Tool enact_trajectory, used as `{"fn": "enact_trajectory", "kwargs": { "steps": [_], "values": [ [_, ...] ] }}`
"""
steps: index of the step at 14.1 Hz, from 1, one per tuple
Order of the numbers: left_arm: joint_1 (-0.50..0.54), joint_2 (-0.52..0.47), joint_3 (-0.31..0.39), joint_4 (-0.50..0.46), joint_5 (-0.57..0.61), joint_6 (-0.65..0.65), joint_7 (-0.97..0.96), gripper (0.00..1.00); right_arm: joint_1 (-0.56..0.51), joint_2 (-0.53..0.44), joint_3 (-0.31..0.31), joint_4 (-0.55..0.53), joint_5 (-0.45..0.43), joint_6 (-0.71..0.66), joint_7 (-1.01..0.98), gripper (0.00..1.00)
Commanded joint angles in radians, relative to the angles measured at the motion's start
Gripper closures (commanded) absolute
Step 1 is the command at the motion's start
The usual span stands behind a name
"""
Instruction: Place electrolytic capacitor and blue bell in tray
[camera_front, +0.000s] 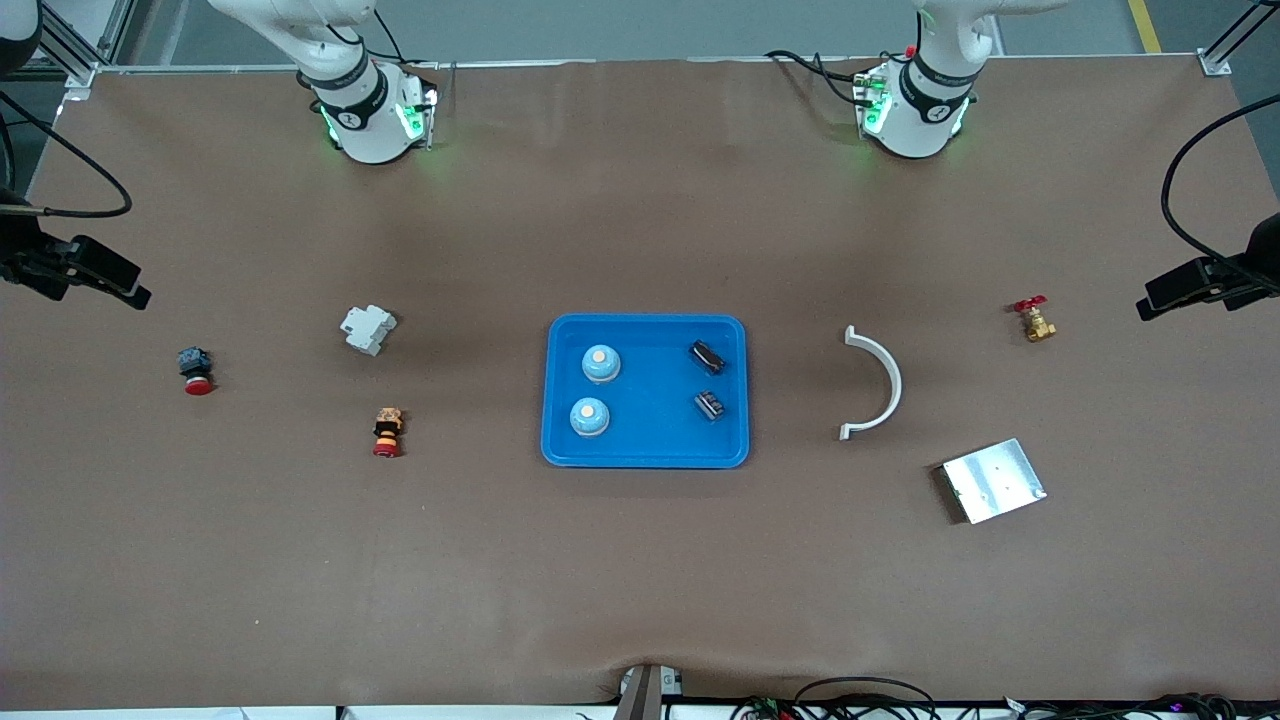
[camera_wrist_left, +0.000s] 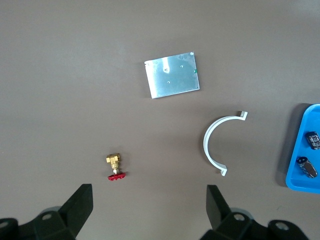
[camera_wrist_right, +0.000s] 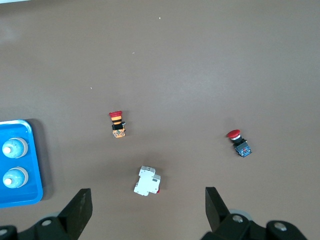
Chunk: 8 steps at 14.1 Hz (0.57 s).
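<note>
On the matte brown counter (camera_front: 640, 580), the shallow bright-blue plastic tray (camera_front: 646, 455) holds two pale-blue bells (camera_front: 601, 364) with cream buttons and two black capacitors (camera_front: 707, 356). Around it lie a white curved plastic clip (camera_front: 885, 380), a silver metal plate (camera_front: 994, 481), a brass valve with red handle (camera_front: 1035, 320), a white breaker block (camera_front: 368, 328) and two red-capped pushbuttons (camera_front: 196, 370).

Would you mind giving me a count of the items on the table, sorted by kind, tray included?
Blue tray: 1
Blue bells, in the tray: 2
Dark capacitors, in the tray: 2
Red-capped push buttons: 2
White circuit breaker: 1
White curved clip: 1
Brass valve: 1
Silver plate: 1
Total: 11
</note>
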Motion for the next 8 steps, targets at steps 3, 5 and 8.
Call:
{"fn": "enact_trajectory", "kwargs": {
  "steps": [3, 5, 8],
  "values": [
    [-0.011, 0.004, 0.010, 0.013, 0.013, -0.022, 0.001, 0.00, 0.009, -0.043, -0.002, -0.025, -0.027, -0.004, -0.009, 0.00],
    [-0.008, 0.003, 0.009, 0.013, 0.008, -0.016, 0.000, 0.00, 0.009, -0.045, -0.002, -0.023, -0.027, -0.006, -0.010, 0.00],
    [-0.011, -0.008, -0.010, 0.013, 0.010, 0.015, 0.001, 0.00, 0.009, -0.046, -0.002, -0.023, -0.027, -0.010, -0.015, 0.00]
  ]
}}
